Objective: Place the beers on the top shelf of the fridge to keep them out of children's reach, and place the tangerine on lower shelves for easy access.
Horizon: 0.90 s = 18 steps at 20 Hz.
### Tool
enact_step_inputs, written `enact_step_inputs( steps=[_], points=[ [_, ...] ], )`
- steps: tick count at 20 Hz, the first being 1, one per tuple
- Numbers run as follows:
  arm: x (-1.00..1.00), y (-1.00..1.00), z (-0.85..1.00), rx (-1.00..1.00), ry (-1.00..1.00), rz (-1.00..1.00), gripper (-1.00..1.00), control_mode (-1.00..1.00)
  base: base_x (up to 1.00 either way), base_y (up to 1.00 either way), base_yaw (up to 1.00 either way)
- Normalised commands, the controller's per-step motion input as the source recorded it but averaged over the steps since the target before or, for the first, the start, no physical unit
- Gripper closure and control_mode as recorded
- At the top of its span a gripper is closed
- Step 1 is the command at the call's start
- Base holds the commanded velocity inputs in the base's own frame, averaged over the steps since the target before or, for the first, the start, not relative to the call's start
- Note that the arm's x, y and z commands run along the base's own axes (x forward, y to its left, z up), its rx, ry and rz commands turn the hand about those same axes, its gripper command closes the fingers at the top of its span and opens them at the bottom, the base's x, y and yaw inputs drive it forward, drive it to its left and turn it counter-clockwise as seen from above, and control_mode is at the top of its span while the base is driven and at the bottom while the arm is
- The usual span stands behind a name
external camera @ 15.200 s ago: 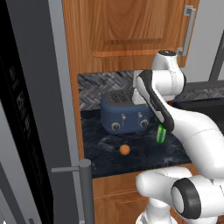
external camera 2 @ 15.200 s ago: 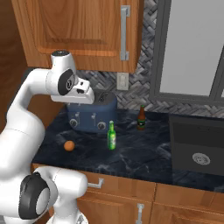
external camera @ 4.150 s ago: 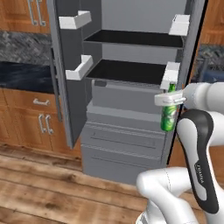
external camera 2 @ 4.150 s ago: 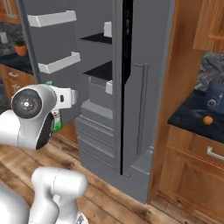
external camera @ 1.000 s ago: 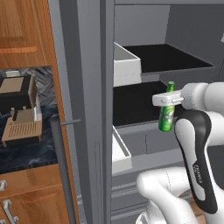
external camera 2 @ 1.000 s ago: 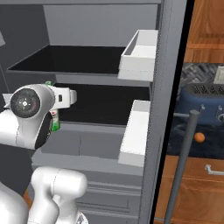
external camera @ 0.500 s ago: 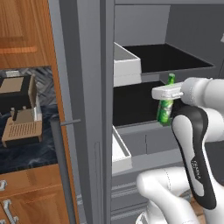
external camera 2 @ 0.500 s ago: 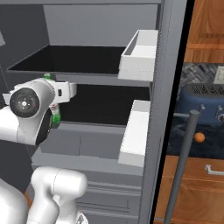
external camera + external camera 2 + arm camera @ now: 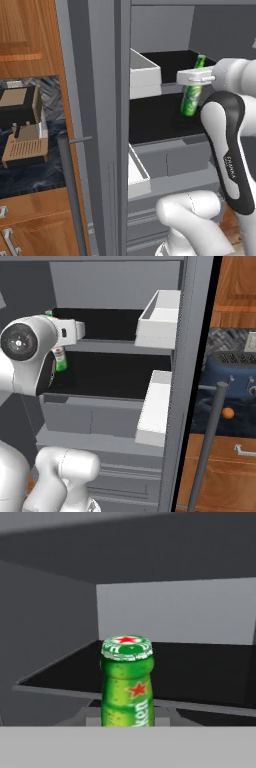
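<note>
The slim green glass beer bottle with a red-and-white label (image 9: 191, 94) hangs upright in the open front of the tall grey fridge (image 9: 102, 75), clenched by the white arm's two-finger gripper (image 9: 196, 76) at its neck. In the left base view the bottle's cap and neck top rise just above the white hand, against the front edge of the top shelf (image 9: 170, 60), a wide flat black board, while its body hangs below, in front of the lower black shelf (image 9: 160, 117). In the right base view the bottle (image 9: 60, 360) shows under the hand at the left end of those boards. In the hand view the bottle's green neck and red-starred cap (image 9: 127, 682) stand in the middle, with the black top shelf (image 9: 200, 677) stretching behind at about cap height and a grey back wall beyond it.

Two white box-shaped door bins (image 9: 162, 316) sit on the open door, one beside each black board; grey drawer fronts (image 9: 180, 160) lie beneath the lower shelf.

The small orange tangerine (image 9: 228, 413) lies on the dark speckled counter (image 9: 235, 426) to the right of the fridge door, well apart from the bottle, just in front of the blue toaster (image 9: 235, 373) and near the counter's front edge. On the other side, a brown and black coffee machine (image 9: 22, 125) stands on a dark counter under brown wooden cabinets (image 9: 25, 35).
</note>
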Motion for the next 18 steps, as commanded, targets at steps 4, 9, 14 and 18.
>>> enact_step_inputs(
  steps=[4, 9, 14, 18],
  points=[
    [0.05, -0.06, 0.07, 0.00, -0.06, -0.02, 1.00, -1.00, 0.00, 0.00, 0.00],
    [0.10, -0.01, 0.05, -0.01, -0.20, -0.02, 1.00, -1.00, 0.00, 0.00, 0.00],
    [0.19, 0.00, 0.09, -0.02, -0.21, -0.03, 1.00, -1.00, 0.00, 0.00, 0.00],
    [0.39, -0.03, 0.14, -0.05, -0.02, -0.09, 1.00, -1.00, 0.00, 0.00, 0.00]
  ],
)
